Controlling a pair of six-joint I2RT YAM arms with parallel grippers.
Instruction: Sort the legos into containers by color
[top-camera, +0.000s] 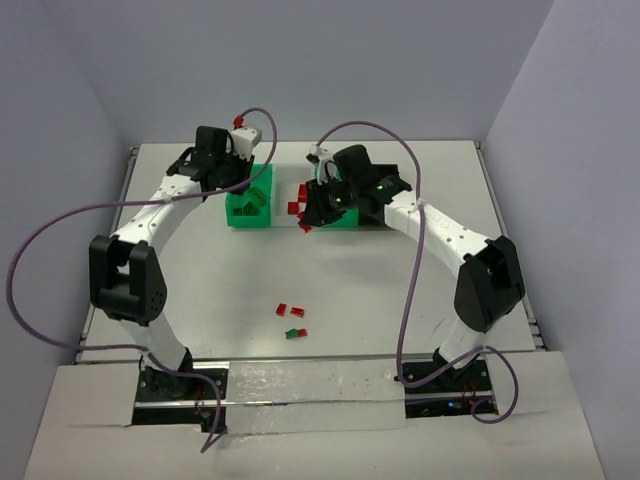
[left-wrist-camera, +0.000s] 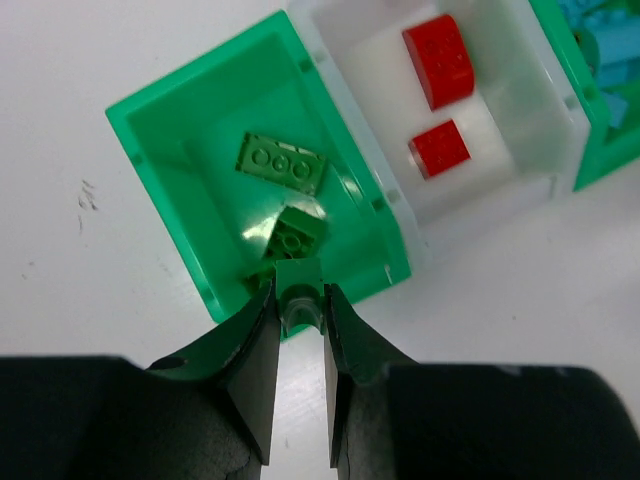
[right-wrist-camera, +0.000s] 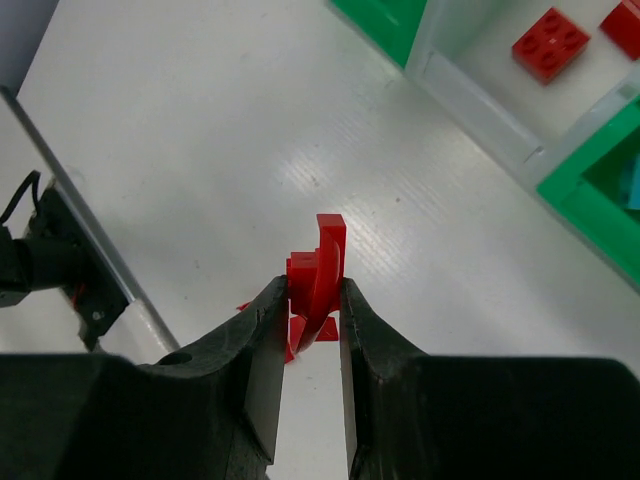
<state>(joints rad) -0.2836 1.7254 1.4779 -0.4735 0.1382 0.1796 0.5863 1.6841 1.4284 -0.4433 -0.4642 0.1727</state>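
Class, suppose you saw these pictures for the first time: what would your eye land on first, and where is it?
The left gripper pinches a green lego at the rim of a green bin that holds three green bricks. The right gripper clamps a red lego over the table, beside the white bin with two red bricks inside. A few loose bricks lie mid-table.

We find the near bench (top-camera: 360, 295) open save four loose bricks (top-camera: 297, 313); left arm (top-camera: 165, 200) and right arm (top-camera: 440, 225) overhang the far bins (top-camera: 250, 220).
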